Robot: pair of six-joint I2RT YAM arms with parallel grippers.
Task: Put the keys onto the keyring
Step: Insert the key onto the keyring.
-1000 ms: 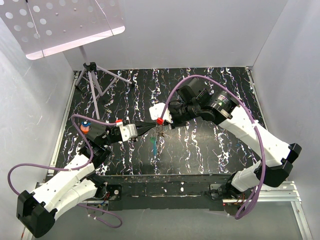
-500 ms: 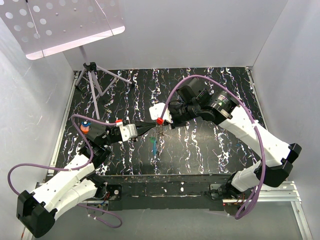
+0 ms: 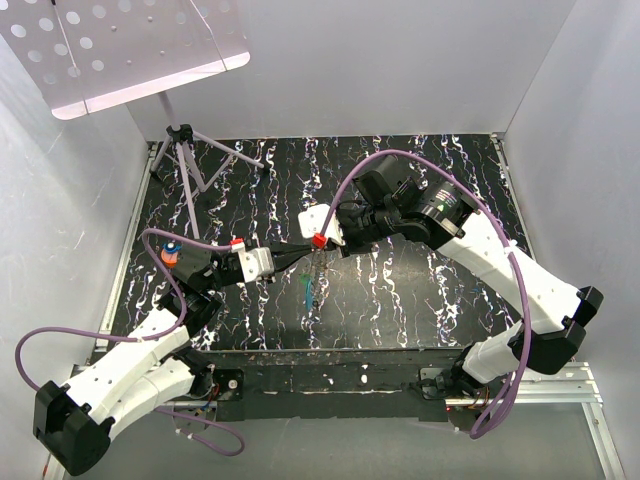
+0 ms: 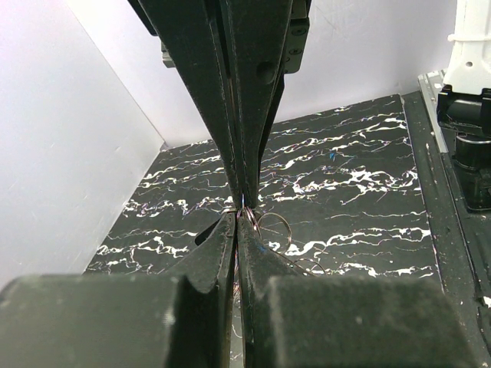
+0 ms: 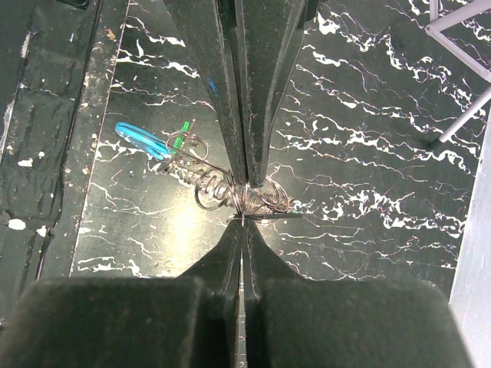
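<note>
Both grippers meet tip to tip above the middle of the black marbled mat. The keyring is a tangle of thin silvery wire loops held between them. My right gripper is shut on a loop seen edge-on. My left gripper is shut on the coil from the opposite side. A blue-headed key and a small green piece hang at the wire's far end. In the top view the teal key dangles below the left gripper and right gripper. In the left wrist view a loop of the keyring shows beside my left gripper.
A small tripod stand is at the mat's back left corner, under a perforated white panel. White walls close in the mat on three sides. A dark metal rail runs along the near edge.
The hanging teal key has swung slightly to the left. Both arms and grips hold still.
</note>
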